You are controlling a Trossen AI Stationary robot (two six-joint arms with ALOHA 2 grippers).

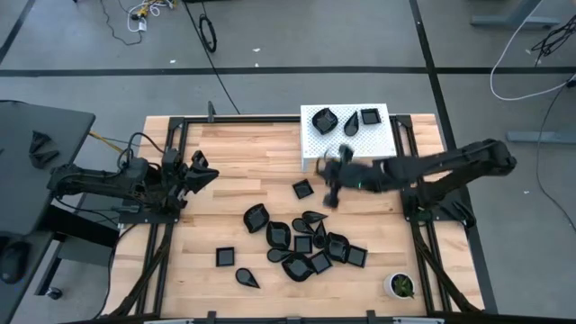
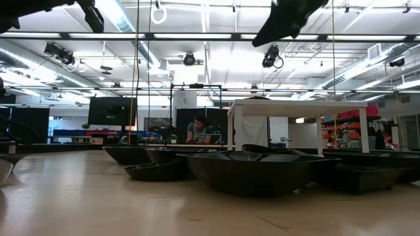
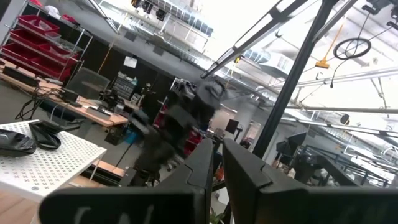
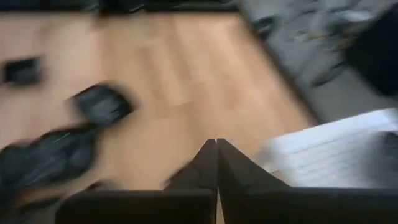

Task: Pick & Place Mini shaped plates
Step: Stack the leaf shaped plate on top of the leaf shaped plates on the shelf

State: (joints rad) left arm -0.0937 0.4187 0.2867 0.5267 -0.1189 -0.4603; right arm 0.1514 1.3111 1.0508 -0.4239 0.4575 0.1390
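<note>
Several mini shaped plates, glossy and black, lie in a loose pile (image 1: 306, 243) on the wooden table, and a few lie apart from it: a square one (image 1: 303, 189), another square one (image 1: 225, 256) and a teardrop one (image 1: 247, 277). More plates (image 1: 324, 119) rest on the white perforated stand (image 1: 389, 135) at the far edge. My right gripper (image 1: 328, 184) is shut and holds nothing, above the bare wood between the stand and the pile; its fingertips (image 4: 216, 146) meet. My left gripper (image 1: 202, 171) is parked at the table's left edge, raised, with its fingers (image 3: 214, 168) slightly open on nothing.
A small white cup with green contents (image 1: 400, 285) stands near the front right corner. Black frame rails run along both sides of the table (image 1: 171, 225). Bare wood lies between my left gripper and the pile (image 1: 243, 162).
</note>
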